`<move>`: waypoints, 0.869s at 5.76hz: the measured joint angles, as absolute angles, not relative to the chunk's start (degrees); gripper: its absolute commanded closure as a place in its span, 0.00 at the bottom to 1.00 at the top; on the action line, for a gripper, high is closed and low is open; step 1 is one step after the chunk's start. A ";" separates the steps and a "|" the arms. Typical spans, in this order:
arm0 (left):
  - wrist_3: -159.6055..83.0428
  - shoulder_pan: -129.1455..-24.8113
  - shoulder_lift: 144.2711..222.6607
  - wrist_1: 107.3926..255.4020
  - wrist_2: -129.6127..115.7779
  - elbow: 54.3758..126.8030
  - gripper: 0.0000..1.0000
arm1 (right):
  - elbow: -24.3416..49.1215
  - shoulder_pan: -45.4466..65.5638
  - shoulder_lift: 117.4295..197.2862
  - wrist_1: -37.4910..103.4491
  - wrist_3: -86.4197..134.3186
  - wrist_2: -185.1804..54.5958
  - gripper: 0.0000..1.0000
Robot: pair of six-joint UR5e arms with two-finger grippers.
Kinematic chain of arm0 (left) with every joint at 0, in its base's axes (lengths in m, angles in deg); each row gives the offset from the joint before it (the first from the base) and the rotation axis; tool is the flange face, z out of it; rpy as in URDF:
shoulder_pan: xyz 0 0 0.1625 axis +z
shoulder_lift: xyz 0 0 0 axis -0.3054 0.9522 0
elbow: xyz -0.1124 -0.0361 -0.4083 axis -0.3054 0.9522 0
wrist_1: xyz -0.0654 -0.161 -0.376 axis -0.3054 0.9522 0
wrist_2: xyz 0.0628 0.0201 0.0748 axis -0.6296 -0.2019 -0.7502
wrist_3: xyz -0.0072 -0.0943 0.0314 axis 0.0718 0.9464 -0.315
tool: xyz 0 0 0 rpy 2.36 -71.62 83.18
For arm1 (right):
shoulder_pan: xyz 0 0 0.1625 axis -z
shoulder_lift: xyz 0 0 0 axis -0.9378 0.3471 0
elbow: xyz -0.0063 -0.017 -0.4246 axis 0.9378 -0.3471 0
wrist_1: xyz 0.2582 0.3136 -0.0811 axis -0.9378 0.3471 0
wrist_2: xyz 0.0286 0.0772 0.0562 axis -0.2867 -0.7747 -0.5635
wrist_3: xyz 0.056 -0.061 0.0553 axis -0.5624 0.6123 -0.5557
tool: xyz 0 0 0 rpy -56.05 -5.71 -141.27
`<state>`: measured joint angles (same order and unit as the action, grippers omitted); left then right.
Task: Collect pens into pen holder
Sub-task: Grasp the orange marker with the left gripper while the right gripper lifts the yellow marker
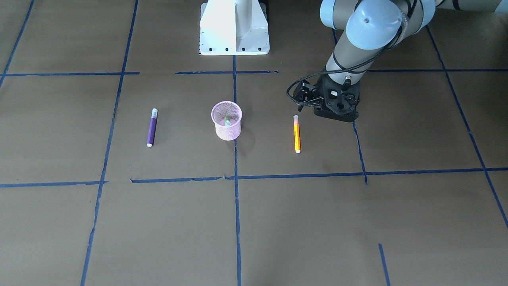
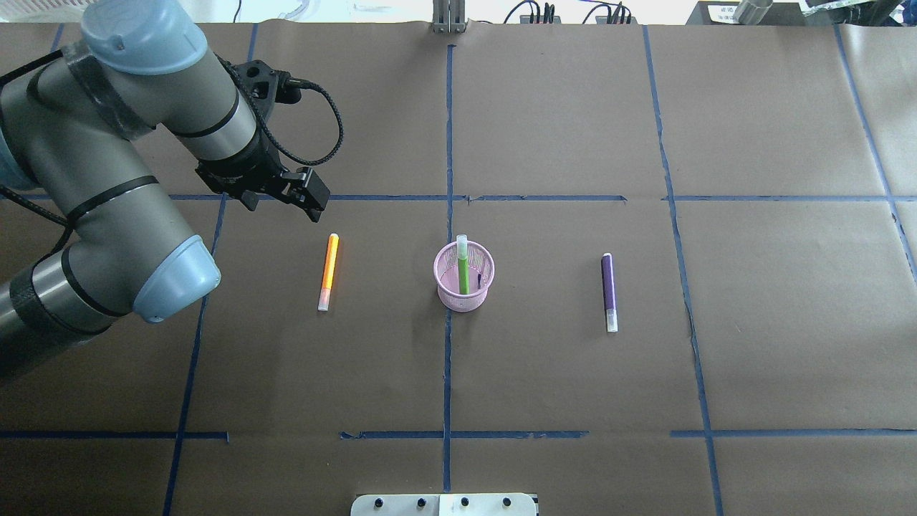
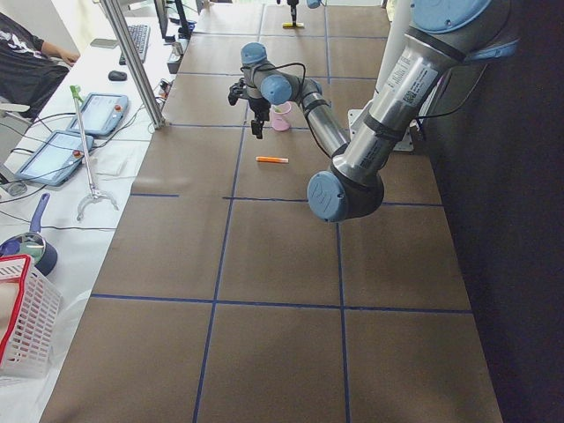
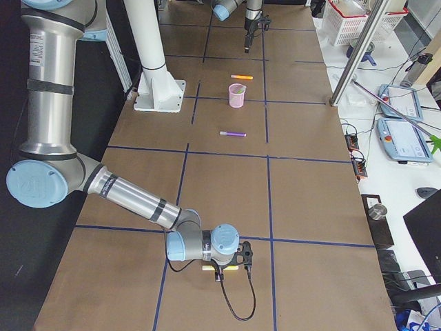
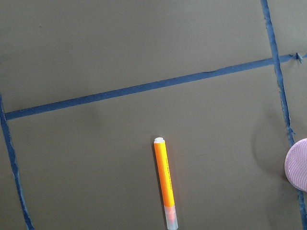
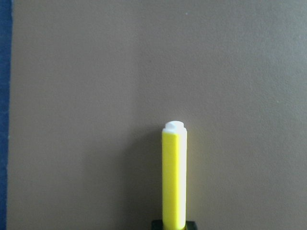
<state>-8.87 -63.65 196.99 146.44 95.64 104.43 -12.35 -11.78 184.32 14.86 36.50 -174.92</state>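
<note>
Yellow pen (image 6: pixel 173 177) fills the right wrist view, its base in a dark clamp. I cannot tell whether the right gripper (image 4: pixel 238 258), seen otherwise only from exterior right, pinches it. The left gripper (image 2: pixel 309 195) hovers near the orange pen (image 2: pixel 328 271), its jaws wide open. Overhead shows the green pen (image 2: pixel 463 264) standing in the pen holder (image 2: pixel 466 301), with the purple pen (image 2: pixel 608 291) lying well apart.

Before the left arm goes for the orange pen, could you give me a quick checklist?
1. Orange pen lies flat, nothing touching it: ok.
2. Left gripper above pen: ok, it hangs high above the pen.
3. Jaws apart: ok, they look open.
4. Holder upright: ok.
5. Room in holder: ok, only the green pen inside.
6. Purple pen out of the way: ok.
</note>
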 measured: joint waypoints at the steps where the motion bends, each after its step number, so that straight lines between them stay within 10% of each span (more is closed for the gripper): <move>1: -8.89 -63.71 196.95 146.42 95.65 104.41 0.00 | -12.32 -11.78 184.32 14.83 36.61 -174.90 1.00; 5: -12.53 -63.43 196.40 144.10 95.60 102.14 0.00 | 0.88 -11.97 183.92 14.82 35.36 -174.95 1.00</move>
<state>-12.53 -63.43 196.40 144.10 95.60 102.14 0.88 -11.97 183.92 14.82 35.36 -174.95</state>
